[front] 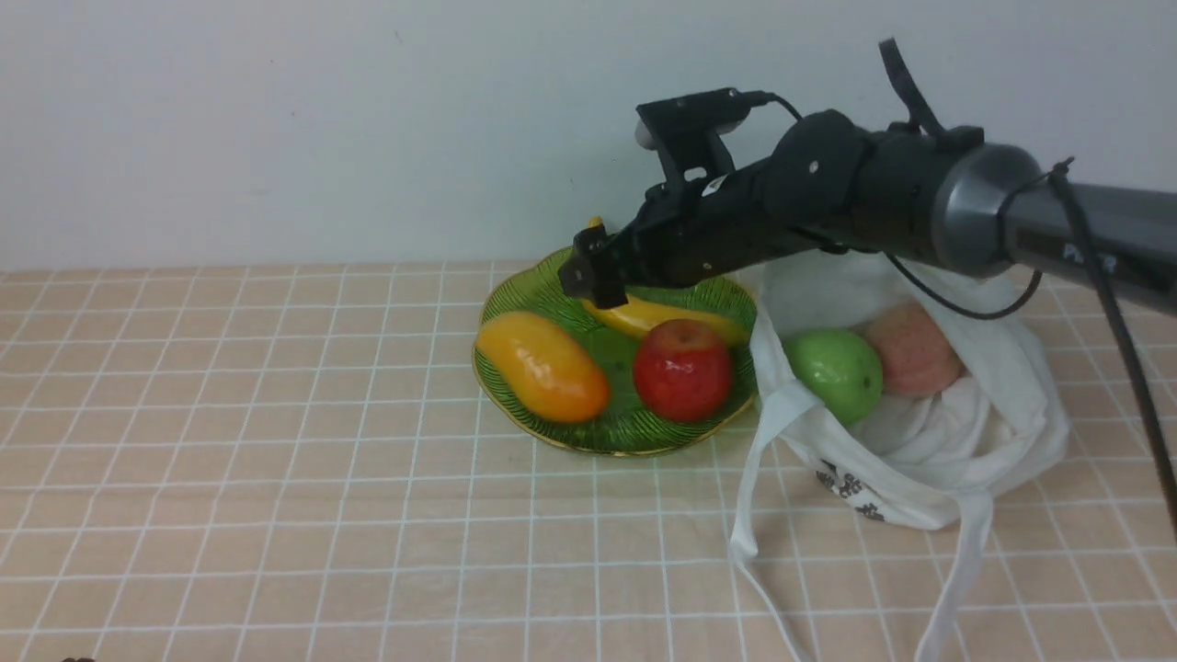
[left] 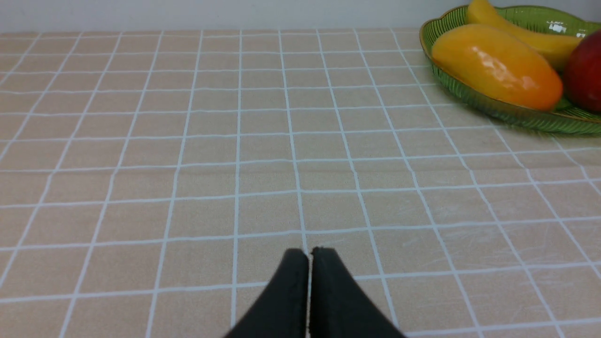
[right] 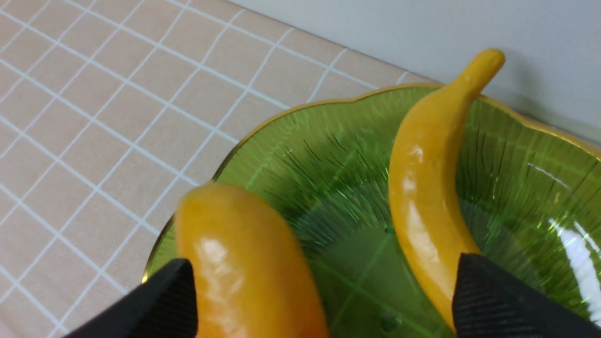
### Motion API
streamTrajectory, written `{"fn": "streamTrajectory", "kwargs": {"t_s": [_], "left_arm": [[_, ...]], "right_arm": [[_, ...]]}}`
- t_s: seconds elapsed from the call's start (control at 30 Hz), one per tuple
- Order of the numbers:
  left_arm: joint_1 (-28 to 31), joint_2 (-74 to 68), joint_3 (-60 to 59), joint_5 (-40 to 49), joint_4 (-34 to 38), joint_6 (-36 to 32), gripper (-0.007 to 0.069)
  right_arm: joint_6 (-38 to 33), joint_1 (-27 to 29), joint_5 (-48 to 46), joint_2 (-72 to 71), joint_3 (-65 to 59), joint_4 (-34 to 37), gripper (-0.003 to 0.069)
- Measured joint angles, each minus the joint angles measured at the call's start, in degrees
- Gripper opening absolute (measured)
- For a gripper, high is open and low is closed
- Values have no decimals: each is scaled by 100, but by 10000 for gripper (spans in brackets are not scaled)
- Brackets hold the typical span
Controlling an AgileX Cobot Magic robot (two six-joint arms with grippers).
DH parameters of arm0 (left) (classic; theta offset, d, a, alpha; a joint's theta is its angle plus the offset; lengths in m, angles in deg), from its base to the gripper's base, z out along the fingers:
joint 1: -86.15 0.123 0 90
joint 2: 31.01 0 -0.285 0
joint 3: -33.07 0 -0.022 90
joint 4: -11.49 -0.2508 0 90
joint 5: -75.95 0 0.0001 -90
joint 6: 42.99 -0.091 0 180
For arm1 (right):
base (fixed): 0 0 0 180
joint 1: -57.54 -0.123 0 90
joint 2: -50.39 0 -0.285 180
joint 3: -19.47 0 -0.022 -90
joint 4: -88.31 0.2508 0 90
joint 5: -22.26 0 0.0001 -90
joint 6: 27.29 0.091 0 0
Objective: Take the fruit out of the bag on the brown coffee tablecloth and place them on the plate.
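Observation:
On the green glass plate (front: pixel 515 294) lie an orange-yellow mango (front: pixel 549 366), a yellow banana (front: pixel 644 314) and a red apple (front: pixel 683 370). The white bag (front: pixel 929 460) sits right of the plate on the checked tablecloth (front: pixel 276 460), mouth open, with a green apple (front: pixel 835 372) and a pinkish peach (front: pixel 912 349) inside. My right gripper (front: pixel 596 276) hovers over the plate's far side. In the right wrist view it (right: pixel 324 286) is open and empty, above the mango (right: pixel 244 263) and banana (right: pixel 422 188). My left gripper (left: pixel 309 256) is shut and empty, low over bare cloth left of the plate (left: pixel 516 117).
The bag's long white straps (front: pixel 754 515) trail over the cloth toward the front edge. A pale wall runs close behind the plate. Open cloth stretches to the left of the plate.

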Motion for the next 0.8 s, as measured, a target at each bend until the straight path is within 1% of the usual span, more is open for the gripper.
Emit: {"fn": "streamTrajectory", "kwargs": {"t_s": [0.07, 0.13, 0.17, 0.2, 0.27, 0.3, 0.33, 0.37, 0.4, 0.43, 0.47, 0.5, 0.53, 0.6, 0.67, 0.7, 0.8], "left_arm": [[0, 0, 0, 0, 0, 0, -8], [0, 0, 0, 0, 0, 0, -8], [0, 0, 0, 0, 0, 0, -8], [0, 0, 0, 0, 0, 0, -8], [0, 0, 0, 0, 0, 0, -8], [0, 0, 0, 0, 0, 0, -8], [0, 0, 0, 0, 0, 0, -8], [0, 0, 0, 0, 0, 0, -8], [0, 0, 0, 0, 0, 0, -8], [0, 0, 0, 0, 0, 0, -8], [0, 0, 0, 0, 0, 0, -8], [0, 0, 0, 0, 0, 0, -8], [0, 0, 0, 0, 0, 0, -8], [0, 0, 0, 0, 0, 0, -8], [0, 0, 0, 0, 0, 0, -8], [0, 0, 0, 0, 0, 0, -8], [0, 0, 0, 0, 0, 0, -8]], "right_arm": [[0, 126, -476, -65, 221, -67, 668], [91, 284, -1196, -188, 514, -183, 627], [235, 407, -1724, -331, 774, -274, 574], [363, 501, -2119, -434, 979, -356, 541], [522, 614, -2590, -563, 1247, -447, 472], [632, 709, -2969, -651, 1477, -498, 426], [696, 784, -3252, -755, 1663, -553, 363], [728, 842, -3447, -797, 1798, -574, 323], [763, 915, -3647, -901, 1964, -615, 267], [806, 1019, -3826, -1005, 2182, -634, 183], [893, 1158, -3918, -1267, 2339, -666, 73], [908, 1173, -3924, -1297, 2345, -663, 64], [1056, 1261, -3984, -1529, 2340, -695, 22], [1171, 1306, -4015, -1852, 2265, -730, -1], [1249, 1306, -4042, -2345, 2006, -738, -12], [1249, 1306, -4042, -2345, 1974, -738, -12], [1263, 1301, -4075, -3375, 1210, -721, -14]]}}
